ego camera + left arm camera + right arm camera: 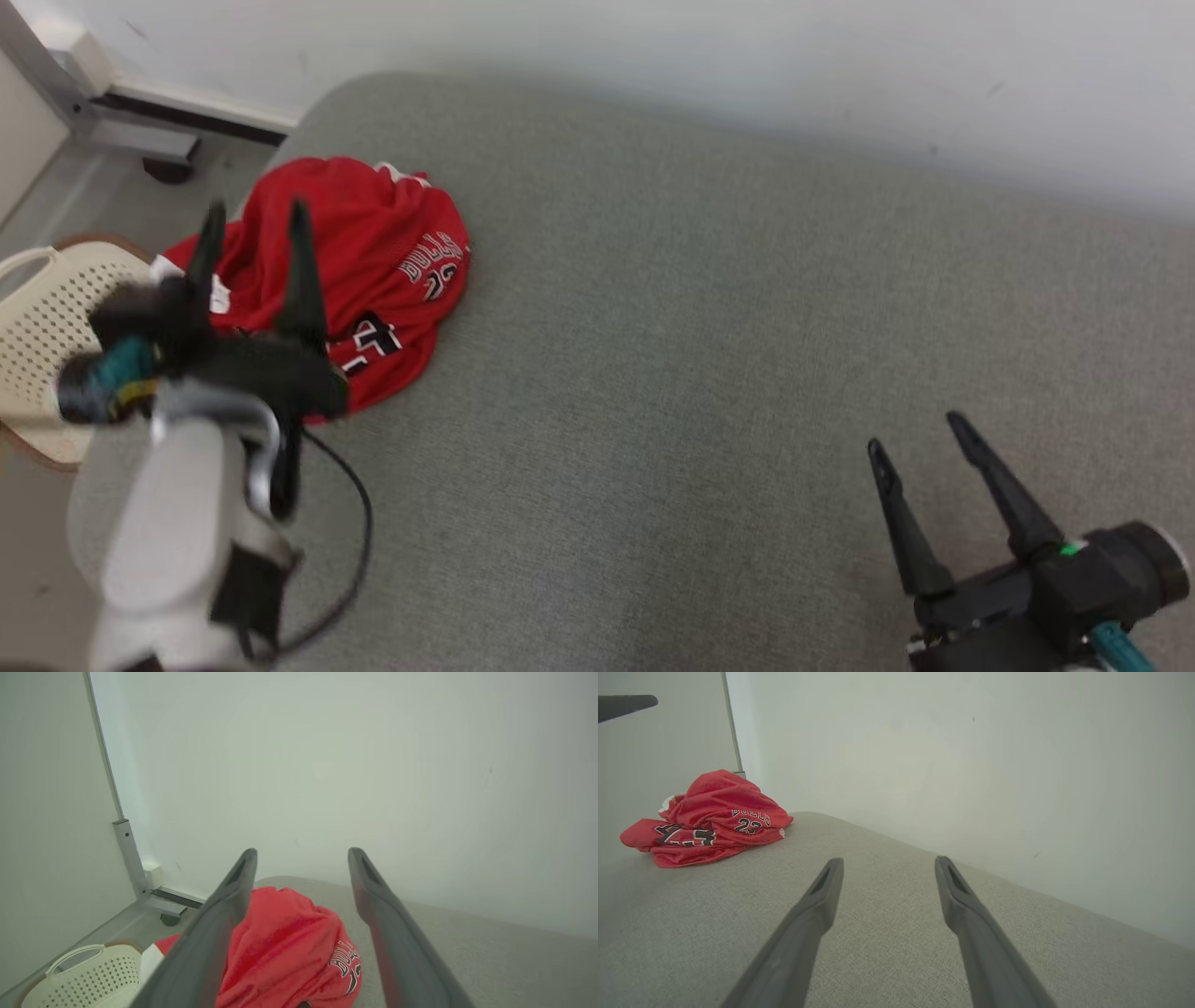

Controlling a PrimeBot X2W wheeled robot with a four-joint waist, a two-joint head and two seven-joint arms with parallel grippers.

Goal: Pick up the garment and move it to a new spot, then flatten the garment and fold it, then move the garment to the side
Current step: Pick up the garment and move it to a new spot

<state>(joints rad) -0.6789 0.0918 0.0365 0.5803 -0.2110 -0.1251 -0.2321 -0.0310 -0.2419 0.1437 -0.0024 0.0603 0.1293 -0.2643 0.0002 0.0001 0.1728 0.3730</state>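
The garment is a red jersey with black and white lettering, lying crumpled in a heap at the far left corner of the grey padded surface. It also lies low in the left wrist view as a garment between the fingers, and at the left of the right wrist view as a garment. My left gripper hovers over the heap's near left part, open, with nothing between its fingers. At the near right my right gripper stands open above bare fabric, far from the jersey.
A cream perforated basket with a handle sits off the surface's left edge, beside the jersey. A pale wall runs along the far side. A metal post with a base bracket stands at the far left corner.
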